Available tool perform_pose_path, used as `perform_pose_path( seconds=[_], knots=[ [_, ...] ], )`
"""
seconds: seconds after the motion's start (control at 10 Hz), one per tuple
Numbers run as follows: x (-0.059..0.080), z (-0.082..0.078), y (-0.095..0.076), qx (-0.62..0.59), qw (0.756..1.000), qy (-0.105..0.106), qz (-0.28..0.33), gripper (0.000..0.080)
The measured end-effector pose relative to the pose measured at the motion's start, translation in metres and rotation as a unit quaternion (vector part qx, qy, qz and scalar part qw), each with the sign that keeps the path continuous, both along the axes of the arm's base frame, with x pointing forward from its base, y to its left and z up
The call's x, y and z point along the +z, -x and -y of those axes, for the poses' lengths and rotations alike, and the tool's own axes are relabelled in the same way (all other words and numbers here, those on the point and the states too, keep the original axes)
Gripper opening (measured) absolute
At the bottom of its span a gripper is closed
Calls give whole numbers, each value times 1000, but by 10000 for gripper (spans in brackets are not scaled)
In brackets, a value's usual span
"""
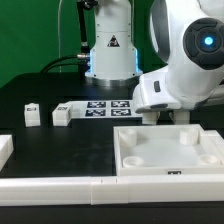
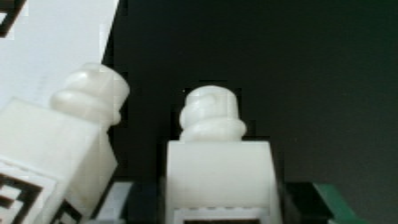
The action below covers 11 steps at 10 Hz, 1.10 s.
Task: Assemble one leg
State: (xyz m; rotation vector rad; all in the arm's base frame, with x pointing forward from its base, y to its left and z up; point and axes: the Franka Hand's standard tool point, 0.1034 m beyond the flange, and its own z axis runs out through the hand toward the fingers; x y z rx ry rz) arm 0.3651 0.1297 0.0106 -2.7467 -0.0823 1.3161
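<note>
In the wrist view my gripper [image 2: 222, 203] is shut on a white leg [image 2: 221, 165], whose rounded screw tip [image 2: 210, 112] points away from the camera over the black table. A second white leg [image 2: 75, 130] with a marker tag on its side lies close beside the held one, against a white surface [image 2: 54, 45]. In the exterior view the gripper [image 1: 172, 118] hangs low at the far edge of the large white panel [image 1: 170, 150]; the held leg is hidden there. Two more small legs [image 1: 32, 111] [image 1: 62, 116] lie on the table at the exterior view's left.
The marker board [image 1: 108, 106] lies on the table in front of the robot base. Long white border strips [image 1: 60, 185] run along the near edge, and another white piece [image 1: 5, 150] sits at the exterior view's left edge.
</note>
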Motion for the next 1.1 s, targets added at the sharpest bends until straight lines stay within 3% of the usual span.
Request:
perform_pose_path(
  seconds=[0.1, 0.2, 0.4, 0.6, 0.8, 0.9, 1.0, 1.1],
  knots=[
    [1, 0, 0, 0, 1000, 0, -1, 290],
    [11, 2, 1, 1, 1000, 1, -9, 290],
    [45, 6, -2, 5, 1000, 3, -19, 291],
    [68, 7, -7, 9, 1000, 3, -26, 291],
    [78, 6, -18, 9, 1000, 1, -14, 291],
    [76, 5, -18, 8, 1000, 1, -8, 291],
    [73, 5, -24, 4, 1000, 1, 20, 291],
    [71, 4, -33, -3, 996, 2, 84, 291]
  ],
)
